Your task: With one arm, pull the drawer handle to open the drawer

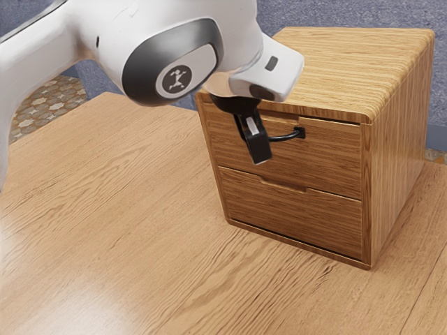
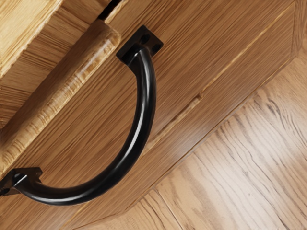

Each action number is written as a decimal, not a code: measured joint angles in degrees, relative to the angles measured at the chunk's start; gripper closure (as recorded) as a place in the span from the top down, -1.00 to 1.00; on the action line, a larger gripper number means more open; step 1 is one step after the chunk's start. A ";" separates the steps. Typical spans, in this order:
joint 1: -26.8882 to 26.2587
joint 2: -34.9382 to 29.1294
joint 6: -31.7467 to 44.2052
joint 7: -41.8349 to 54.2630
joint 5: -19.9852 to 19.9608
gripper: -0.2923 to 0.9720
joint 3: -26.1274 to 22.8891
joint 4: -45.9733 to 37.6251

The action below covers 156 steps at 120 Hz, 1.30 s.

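Your gripper (image 1: 255, 143) hangs at front of wooden cabinet (image 1: 398, 125), level with its top drawer (image 1: 328, 153), over one end of curved black handle (image 1: 288, 134). Open or closed on handle: you cannot tell. Cabinet stands on table (image 1: 105, 230).

One white robot arm (image 1: 140, 49), one black gripper (image 1: 260, 153), one wooden cabinet (image 1: 391, 139) just behind the gripper, two drawers, upper drawer (image 1: 328, 157) level with the gripper, lower drawer (image 1: 293, 209) below it, one curved black handle (image 1: 288, 135) at the gripper, one wooden table (image 1: 126, 230) beneath.

Bright, even light, with pale glare on the table (image 1: 63, 293) and soft shadows.
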 joint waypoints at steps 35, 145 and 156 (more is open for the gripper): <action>-0.37 0.56 1.94 8.45 0.26 0.53 -0.19 -1.97; -3.46 -2.81 6.41 23.34 7.93 -0.06 2.25 -7.28; -1.63 -2.76 6.66 23.93 6.78 -0.08 2.47 -7.37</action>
